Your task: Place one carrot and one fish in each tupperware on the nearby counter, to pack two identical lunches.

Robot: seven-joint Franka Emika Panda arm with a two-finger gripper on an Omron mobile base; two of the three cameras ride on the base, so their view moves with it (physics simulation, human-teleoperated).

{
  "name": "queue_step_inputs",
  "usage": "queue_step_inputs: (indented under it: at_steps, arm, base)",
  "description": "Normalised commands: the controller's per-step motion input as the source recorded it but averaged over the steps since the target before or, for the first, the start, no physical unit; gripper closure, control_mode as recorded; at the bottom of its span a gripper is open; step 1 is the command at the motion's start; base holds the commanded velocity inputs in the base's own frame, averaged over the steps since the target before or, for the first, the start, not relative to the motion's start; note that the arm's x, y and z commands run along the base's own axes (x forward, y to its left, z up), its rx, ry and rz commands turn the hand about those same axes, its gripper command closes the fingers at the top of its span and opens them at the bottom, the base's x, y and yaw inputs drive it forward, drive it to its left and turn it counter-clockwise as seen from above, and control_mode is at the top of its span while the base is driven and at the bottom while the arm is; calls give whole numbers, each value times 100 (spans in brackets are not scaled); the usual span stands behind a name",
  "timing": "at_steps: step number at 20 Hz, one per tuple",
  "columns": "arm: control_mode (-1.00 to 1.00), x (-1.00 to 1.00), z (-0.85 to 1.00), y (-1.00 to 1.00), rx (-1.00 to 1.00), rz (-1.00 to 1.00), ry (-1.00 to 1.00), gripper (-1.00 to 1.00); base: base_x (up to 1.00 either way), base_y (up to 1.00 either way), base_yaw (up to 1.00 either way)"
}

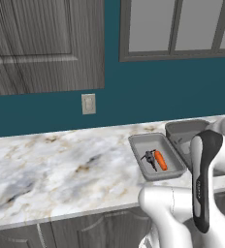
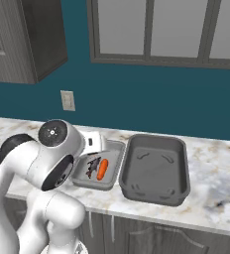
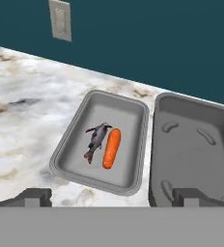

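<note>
Carrot (image 3: 111,148) and fish (image 3: 97,140) lie side by side in small tupperware (image 3: 132,114) on tabletop (image 3: 22,111): first lunch packed. Large tupperware (image 3: 191,149) beside it not yet filled. Fingers (image 3: 112,197) spread wide, nothing grasped.

Soft, even light fills all three rendered views, with no single lamp direction to be told. The white-and-grey marbled stone table (image 1: 61,164) is bright without glare. Shading is faint: the smaller light grey rectangular tray (image 3: 133,125) shows only slightly darker inner walls, and the larger dark grey rectangular tray (image 2: 156,168) reads a shade deeper at its floor. The frosted pale window panes (image 2: 151,27) look flat, not glowing. Everything is sharp from edge to edge, without blur or bending.
</note>
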Motion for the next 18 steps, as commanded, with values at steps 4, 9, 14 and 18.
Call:
queue_step_inputs:
  at_steps: [4,9,14,18]
  arm:
    - [-100,-77,26,21,-14,-5,0,-100]
    - [100,-60,-4,2,-5,-7,-1,-100]
    - [100,0,0,0,0,0,0,-100]
    - [100,0,0,0,0,0,0,-100]
  base:
    - [0,0,0]
    - [-40,0,-5]
    - [-100,-8,-12]
    - [-77,-54,-12]
